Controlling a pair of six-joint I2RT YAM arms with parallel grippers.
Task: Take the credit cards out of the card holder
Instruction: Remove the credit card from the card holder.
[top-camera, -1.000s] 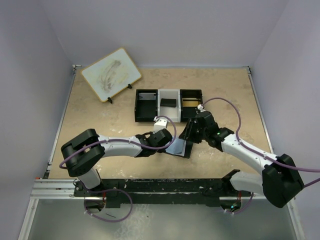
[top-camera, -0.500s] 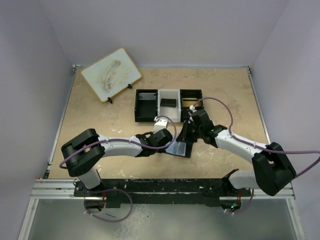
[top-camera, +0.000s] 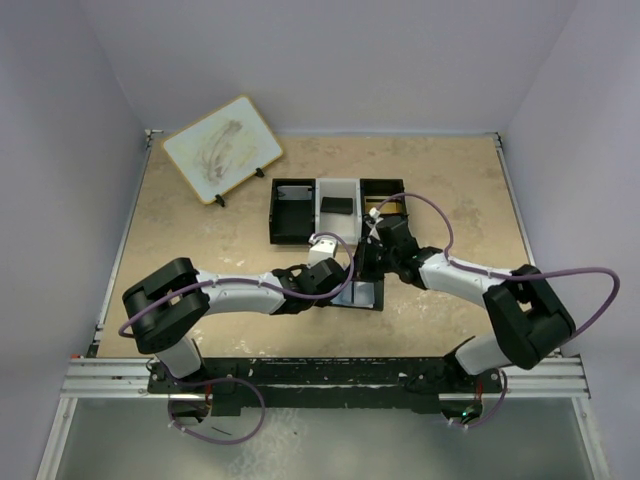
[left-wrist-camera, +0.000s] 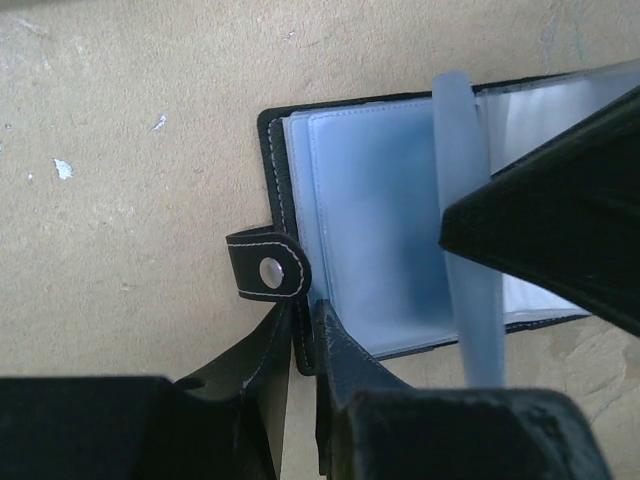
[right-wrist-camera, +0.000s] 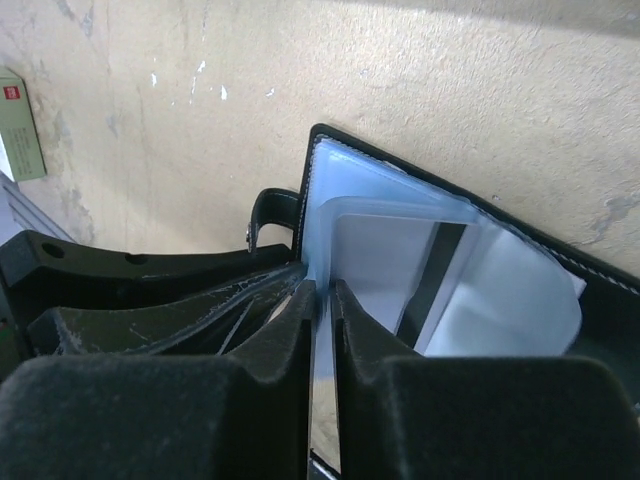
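Beige, mottled tabletop (top-camera: 190, 235) stretches between pale lilac walls, and both my arms meet over the card holder (top-camera: 368, 297). It lies open and flat near the middle of the table, a little toward six o'clock. Its black cover faces down; the pale blue-grey inside and the clear plastic sleeves face up.

My left pincer (left-wrist-camera: 303, 325) reaches in from nine o'clock. Its fingers are pressed almost together on the black cover edge, just beside the snap tab (left-wrist-camera: 268, 268) with its pale stud.

My right pincer (right-wrist-camera: 322, 292) reaches in from three o'clock, fingers squeezed nearly together on the thin edge of one plastic sleeve (left-wrist-camera: 458, 150). That sleeve stands up from the open holder while the others lie flatter. Whether credit cards sit inside the sleeves I cannot tell. A dark strip (right-wrist-camera: 432, 275) shows through the leaves, and I cannot say what it is.

Near the holder, at twelve o'clock from it, stands a black-and-white three-compartment tray (top-camera: 296, 182) with a small dark flat thing (top-camera: 337, 205) in its middle compartment. Far off at ten o'clock a pale board (top-camera: 222, 148) leans on a little stand. At nine o'clock in my right wrist view, a small pale box (right-wrist-camera: 20, 125) with a red mark lies on the table.
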